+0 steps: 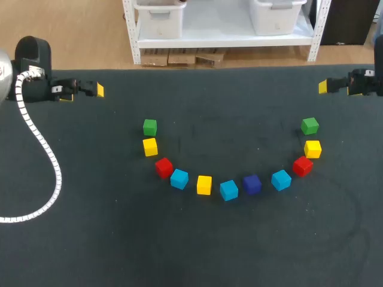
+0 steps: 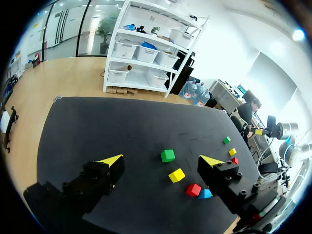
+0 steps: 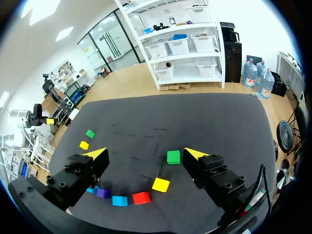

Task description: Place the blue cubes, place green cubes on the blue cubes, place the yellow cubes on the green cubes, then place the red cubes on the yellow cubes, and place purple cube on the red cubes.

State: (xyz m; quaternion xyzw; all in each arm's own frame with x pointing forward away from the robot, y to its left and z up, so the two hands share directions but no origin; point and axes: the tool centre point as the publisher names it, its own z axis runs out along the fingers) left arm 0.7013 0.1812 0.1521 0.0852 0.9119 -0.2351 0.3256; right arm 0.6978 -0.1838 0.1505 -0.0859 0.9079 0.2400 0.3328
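Cubes lie in an arc on the black table (image 1: 90,239). From the left they are green (image 1: 149,127), yellow (image 1: 150,146), red (image 1: 163,167), blue (image 1: 179,179), yellow (image 1: 204,185), blue (image 1: 228,190), purple (image 1: 252,184), blue (image 1: 280,180), red (image 1: 303,165), yellow (image 1: 312,149) and green (image 1: 309,125). My left gripper (image 1: 96,89) (image 2: 161,160) hovers open at the far left edge, well away from the cubes. Ahead of it are the left green cube (image 2: 167,155) and yellow cube (image 2: 177,175). My right gripper (image 1: 324,86) (image 3: 145,152) is open at the far right, with the right green cube (image 3: 173,157) ahead of it.
A white corrugated cable (image 1: 45,155) from my left arm loops across the table's left side. Wide bare mat lies in front of and behind the arc of cubes.
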